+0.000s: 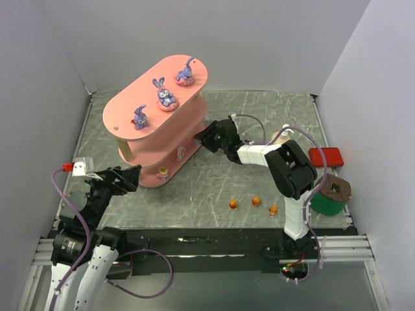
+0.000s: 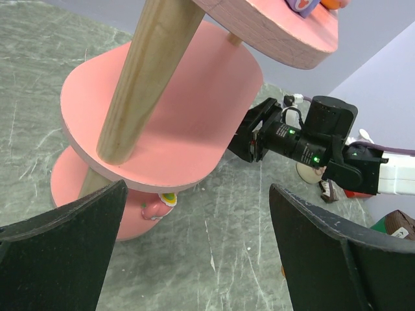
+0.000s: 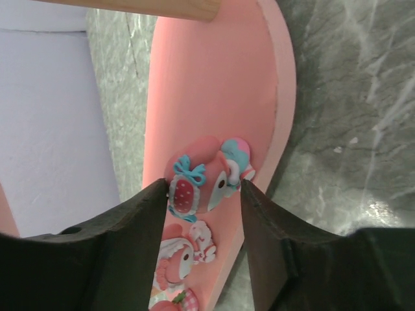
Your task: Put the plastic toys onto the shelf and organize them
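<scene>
**Right arm.** My right gripper [image 1: 206,137] is extended to the right-hand side of the shelf [image 1: 126,103], below the top board. Its fingers [image 3: 146,220] stand half open around a pink egg-like toy [image 3: 206,178] with a blue bow, one finger beside each flank. The toy rests near the rim of a salmon-pink board. I cannot tell which of the two lower boards it is. Just beside it, nearer my wrist, more pink-and-white toys [image 3: 181,256] lie on the same board.

**Left arm.** My left gripper [image 1: 130,176] hovers at the near left end of the shelf, its fingers spread wide with nothing between them. A pale wooden post [image 2: 149,78] stands directly before it. The middle board overhangs a small pink toy [image 2: 155,207] that sits on the bottom board. My right arm shows beyond the board's far edge.

**Surroundings.** Three purple bunnies [image 1: 165,95] stand in a row along the top board. Three orange toys [image 1: 256,201] lie on the grey table [image 1: 194,194], near my right arm's base and well apart from the shelf. A red box [image 1: 325,157] lies at the table's right edge. A green container [image 1: 329,197] with a brown lid stands just beside my right arm.
</scene>
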`<action>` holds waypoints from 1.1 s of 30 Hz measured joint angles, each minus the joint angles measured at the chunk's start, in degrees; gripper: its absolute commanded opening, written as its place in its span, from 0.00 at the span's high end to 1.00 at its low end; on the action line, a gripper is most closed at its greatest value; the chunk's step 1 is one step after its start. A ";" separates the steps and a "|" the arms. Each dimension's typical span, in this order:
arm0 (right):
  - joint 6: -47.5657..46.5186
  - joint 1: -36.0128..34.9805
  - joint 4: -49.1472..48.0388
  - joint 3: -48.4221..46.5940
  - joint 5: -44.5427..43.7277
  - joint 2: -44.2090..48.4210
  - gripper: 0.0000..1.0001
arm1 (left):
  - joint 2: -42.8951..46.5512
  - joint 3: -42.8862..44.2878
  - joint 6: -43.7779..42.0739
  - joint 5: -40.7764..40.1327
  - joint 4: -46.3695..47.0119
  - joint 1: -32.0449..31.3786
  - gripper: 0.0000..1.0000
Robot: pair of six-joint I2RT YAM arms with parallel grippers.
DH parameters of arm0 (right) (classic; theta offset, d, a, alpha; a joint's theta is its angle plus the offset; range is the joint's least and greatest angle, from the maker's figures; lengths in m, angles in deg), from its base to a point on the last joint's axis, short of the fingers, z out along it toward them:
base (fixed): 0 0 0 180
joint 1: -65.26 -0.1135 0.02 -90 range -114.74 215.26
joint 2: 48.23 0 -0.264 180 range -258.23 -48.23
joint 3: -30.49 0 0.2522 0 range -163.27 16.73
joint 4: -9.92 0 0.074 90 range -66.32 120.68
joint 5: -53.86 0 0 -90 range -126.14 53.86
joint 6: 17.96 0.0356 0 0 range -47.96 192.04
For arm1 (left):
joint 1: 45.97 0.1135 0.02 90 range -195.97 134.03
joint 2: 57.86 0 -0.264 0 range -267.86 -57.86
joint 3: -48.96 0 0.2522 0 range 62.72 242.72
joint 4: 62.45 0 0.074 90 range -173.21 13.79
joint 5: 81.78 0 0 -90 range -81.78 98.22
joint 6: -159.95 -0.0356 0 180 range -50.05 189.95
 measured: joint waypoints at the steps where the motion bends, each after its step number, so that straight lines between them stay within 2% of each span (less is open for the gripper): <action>1: -0.15 0.00 0.04 0.00 -0.09 0.00 0.40 | 0.00 0.00 0.00 0.00 0.00 0.00 0.03; 12: -1.64 0.00 -0.55 0.98 -0.87 0.79 0.27 | 0.00 0.00 0.02 0.00 0.00 0.00 0.03; 24: -4.09 0.00 -5.62 4.94 -1.18 2.21 0.26 | -0.02 0.00 0.04 -1.40 0.00 0.00 0.04; 33: -6.62 0.00 -5.66 8.79 -2.05 10.64 0.26 | -0.24 0.00 0.26 -1.55 -0.02 0.00 0.04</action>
